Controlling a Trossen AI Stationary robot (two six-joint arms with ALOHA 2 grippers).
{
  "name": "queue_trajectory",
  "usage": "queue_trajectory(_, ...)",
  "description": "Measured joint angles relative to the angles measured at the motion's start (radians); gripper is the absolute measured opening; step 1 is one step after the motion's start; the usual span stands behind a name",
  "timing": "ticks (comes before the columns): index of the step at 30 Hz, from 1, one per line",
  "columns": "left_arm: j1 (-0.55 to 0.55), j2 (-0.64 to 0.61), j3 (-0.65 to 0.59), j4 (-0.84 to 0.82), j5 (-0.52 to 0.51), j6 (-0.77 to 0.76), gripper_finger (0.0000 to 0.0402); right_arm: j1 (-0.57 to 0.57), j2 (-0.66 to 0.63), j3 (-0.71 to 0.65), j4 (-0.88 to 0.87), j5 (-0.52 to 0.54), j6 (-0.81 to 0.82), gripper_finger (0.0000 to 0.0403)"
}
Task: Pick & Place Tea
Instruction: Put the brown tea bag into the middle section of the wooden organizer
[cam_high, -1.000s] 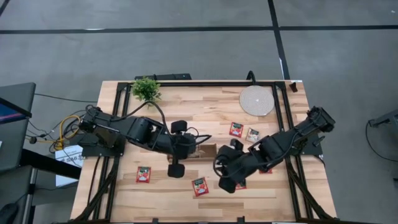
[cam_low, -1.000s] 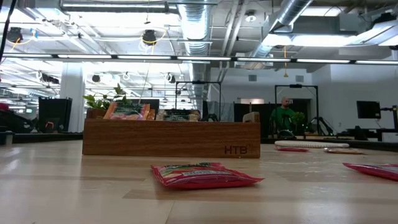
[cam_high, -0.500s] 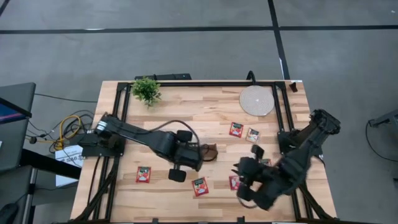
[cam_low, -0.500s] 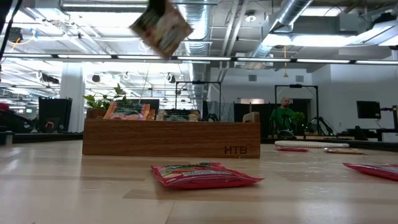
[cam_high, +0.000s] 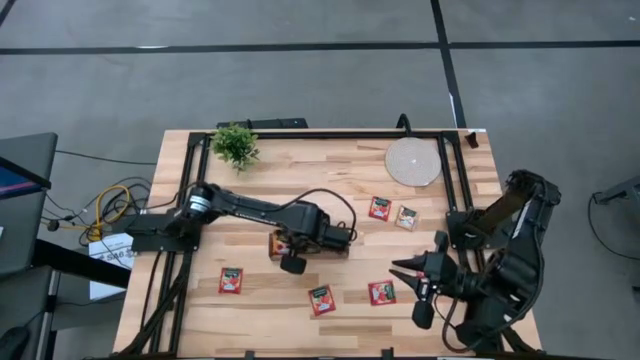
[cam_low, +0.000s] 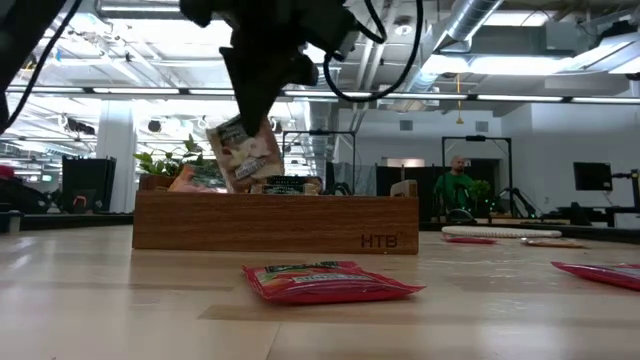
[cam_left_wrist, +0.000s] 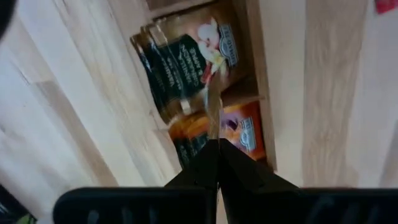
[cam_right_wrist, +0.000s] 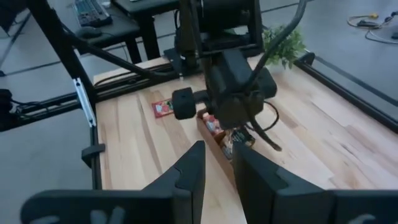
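The left gripper (cam_low: 262, 110), at upper centre of the low view, pinches a pale tea sachet (cam_low: 240, 152) just above the wooden tray (cam_low: 275, 222). The right gripper (cam_high: 405, 268) waits at lower right of the high view, jaws slightly parted, near red sachets (cam_high: 381, 292) on the table (cam_high: 330, 165).

Left arm: extended from its base at the tabletop's left edge, reaching rightward to mid-table, wrist bent down. Left gripper (cam_low: 250, 125): pointing downward over the tabletop's centre, fingers (cam_left_wrist: 208, 168) pressed together, pinching a sachet (cam_low: 240, 152) by its upper edge so that it hangs tilted below.

Right arm: folded back at the tabletop's front right corner, elbow raised, forearm aimed leftward. Right gripper (cam_high: 408, 275): held above the tabletop, carrying nothing, fingers (cam_right_wrist: 189, 171) parted by a narrow gap.
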Motion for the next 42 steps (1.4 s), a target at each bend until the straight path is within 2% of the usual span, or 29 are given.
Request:
queue_trajectory(8, 0.037, -0.002, 0.115, 0.001, 0.095, 0.0, 0.0, -0.025, 0.0, 0.0, -0.043, -0.017, 0.0, 0.0072)
queue_trajectory(16, 0.04, 0.001, 0.157, -0.002, 0.079, 0.044, 0.0, -0.045, 0.0, 0.0, -0.047, -0.019, -0.007, 0.0072)
queue_trajectory(23, 0.033, 0.068, 0.186, -0.002, 0.031, 0.095, 0.0, -0.052, 0.0, 0.0, -0.042, -0.019, 0.013, 0.0072)
queue_trajectory(42, 0.033, 0.095, 0.197, -0.002, 0.063, 0.135, 0.0, -0.052, 0.0, 0.0, -0.016, -0.019, 0.077, 0.0072)
